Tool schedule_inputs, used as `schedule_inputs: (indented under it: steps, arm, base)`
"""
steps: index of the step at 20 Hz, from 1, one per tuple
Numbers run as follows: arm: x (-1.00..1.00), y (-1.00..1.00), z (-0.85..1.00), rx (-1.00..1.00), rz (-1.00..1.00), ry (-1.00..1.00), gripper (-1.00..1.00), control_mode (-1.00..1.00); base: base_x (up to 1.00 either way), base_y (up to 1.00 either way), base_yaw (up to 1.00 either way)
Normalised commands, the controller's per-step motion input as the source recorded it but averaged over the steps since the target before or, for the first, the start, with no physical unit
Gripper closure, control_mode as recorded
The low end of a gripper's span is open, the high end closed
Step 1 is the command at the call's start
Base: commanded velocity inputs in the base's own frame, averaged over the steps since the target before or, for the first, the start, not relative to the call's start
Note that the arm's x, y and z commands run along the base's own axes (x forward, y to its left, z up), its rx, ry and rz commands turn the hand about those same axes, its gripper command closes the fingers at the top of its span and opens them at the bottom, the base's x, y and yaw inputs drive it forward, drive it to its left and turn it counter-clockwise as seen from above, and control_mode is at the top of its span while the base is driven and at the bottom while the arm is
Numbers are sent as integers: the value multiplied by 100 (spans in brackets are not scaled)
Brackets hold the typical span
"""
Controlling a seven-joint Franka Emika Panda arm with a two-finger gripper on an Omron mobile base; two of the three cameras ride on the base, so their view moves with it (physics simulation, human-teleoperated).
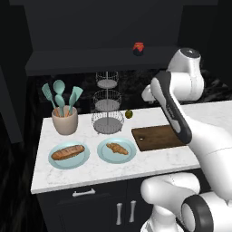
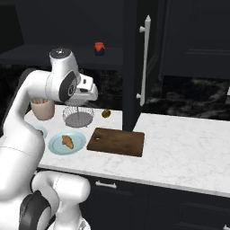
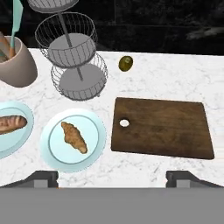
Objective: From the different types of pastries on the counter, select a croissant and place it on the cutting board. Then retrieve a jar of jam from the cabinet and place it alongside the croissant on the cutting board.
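Marble counter [image 3: 175, 70], unlabelled red jar [image 1: 138, 47]

Both base views look forward and down from behind the arm, one from its left, one from its right, taking in the counter [image 1: 113, 170] from some way back. The hand view looks steeply down from close above. All three share the cutting board [image 3: 166, 127], the croissant [image 2: 68, 142] and the tiered wire basket [image 1: 108, 108].
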Motion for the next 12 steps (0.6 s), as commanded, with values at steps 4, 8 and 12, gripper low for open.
schedule_inputs:
  steps: [4, 8, 12]
  arm:
    - [0, 8, 0, 1, -5, -78, -100, -100]
    - [-1, 1, 17, 0, 0, 0, -100, -100]
    - [2, 2, 100, 1, 0, -11, -100, -100]
  base:
    - [0, 0, 0]
    - [0, 0, 0]
    - [0, 0, 0]
